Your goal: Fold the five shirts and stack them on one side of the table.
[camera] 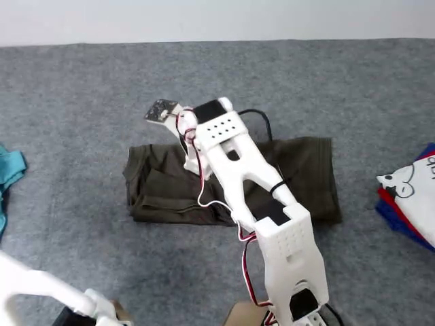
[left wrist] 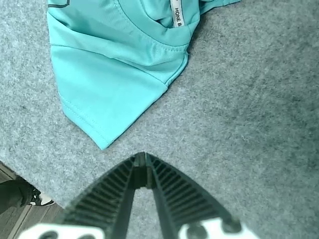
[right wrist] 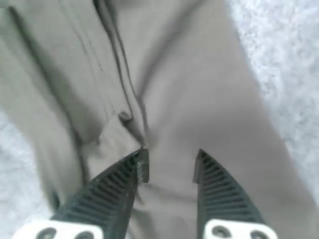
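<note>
A dark olive shirt (camera: 163, 187) lies partly folded in the middle of the grey table. My right gripper (right wrist: 172, 162) stands open just above its creased cloth (right wrist: 199, 89), with nothing between the fingers; in the high view that arm (camera: 234, 153) stretches over the shirt from the near edge. A teal shirt (left wrist: 114, 64) lies spread at the table's left side (camera: 8, 170). My left gripper (left wrist: 144, 160) is shut and empty, hovering over bare felt a short way off the teal shirt's sleeve. A stack of folded shirts (camera: 411, 197), white over red and blue, sits at the right edge.
Grey felt (camera: 81, 95) covers the table. The left arm (camera: 41, 285) sits at the near left corner. The table edge and the floor (left wrist: 15, 219) lie close to the left gripper. Open felt stretches behind the olive shirt.
</note>
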Motion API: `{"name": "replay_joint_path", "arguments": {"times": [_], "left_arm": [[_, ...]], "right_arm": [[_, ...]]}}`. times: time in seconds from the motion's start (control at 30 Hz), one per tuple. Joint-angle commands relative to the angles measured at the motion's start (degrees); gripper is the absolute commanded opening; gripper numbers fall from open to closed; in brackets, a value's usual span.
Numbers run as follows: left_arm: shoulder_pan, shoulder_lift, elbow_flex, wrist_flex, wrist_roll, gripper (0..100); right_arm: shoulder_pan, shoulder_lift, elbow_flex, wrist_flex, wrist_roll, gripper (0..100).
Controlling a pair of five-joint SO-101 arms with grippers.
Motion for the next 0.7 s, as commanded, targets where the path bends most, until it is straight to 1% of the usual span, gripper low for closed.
{"name": "replay_joint_path", "arguments": {"times": [0.0, 0.07, 0.1, 0.23, 0.47, 0.57, 0.67], "left_arm": [[0.18, -1.23, -0.22, -0.88, -0.35, 1], [0.18, -1.23, -0.22, -0.88, -0.35, 1], [0.18, -1.23, -0.22, -0.88, -0.35, 1], [0.18, -1.23, -0.31, -0.88, -0.35, 1], [0.18, -1.23, -0.31, -0.88, -0.35, 1], [0.18, -1.23, -0.31, -0.88, -0.35, 1], [0.18, -1.23, -0.31, -0.88, -0.35, 1]], "right_arm": [[-2.59, -3.3, -8.7, 7.16, -0.53, 8.6], [-4.26, -3.74, -10.11, 9.19, -0.88, 2.0], [-4.97, -4.0, -10.11, 9.27, -0.97, 0.3], [-7.96, -5.23, -8.18, 9.19, -3.6, 0.9], [-15.34, -5.14, 2.9, 8.4, -3.87, 1.0], [-15.43, -5.14, 6.59, 4.26, -3.52, 1.0], [-12.7, -4.0, 8.62, 0.4, -3.25, 1.0]]}}
